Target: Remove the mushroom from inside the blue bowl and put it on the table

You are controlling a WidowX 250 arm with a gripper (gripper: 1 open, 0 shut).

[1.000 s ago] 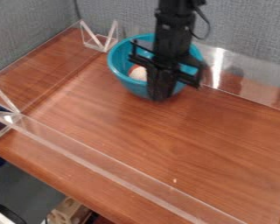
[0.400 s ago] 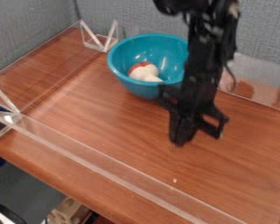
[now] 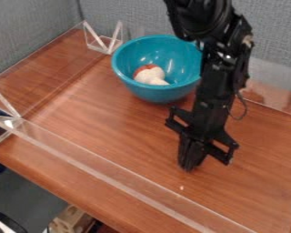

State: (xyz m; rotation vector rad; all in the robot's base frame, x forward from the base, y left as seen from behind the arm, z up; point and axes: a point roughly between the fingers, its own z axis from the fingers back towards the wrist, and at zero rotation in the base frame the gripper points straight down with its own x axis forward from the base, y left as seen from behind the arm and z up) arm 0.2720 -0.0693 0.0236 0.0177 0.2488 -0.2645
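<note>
The blue bowl (image 3: 127, 84) stands at the back of the table (image 3: 87, 118). Inside it lies the cream mushroom (image 3: 152, 77), with a reddish patch on its upper left side. My black gripper (image 3: 193, 164) is well away from the bowl, to the front right of it. It points down, its tips just above the wood. The fingers are shut and I see nothing between them.
Low clear acrylic walls (image 3: 99, 177) run around the tabletop. A clear triangular bracket (image 3: 105, 38) stands at the back left corner and another (image 3: 3, 123) at the left edge. A grey panel rises behind the table.
The arm has left its place over the bowl, swung toward the front right and come down close to the tabletop. The mushroom has stayed in the bowl.
</note>
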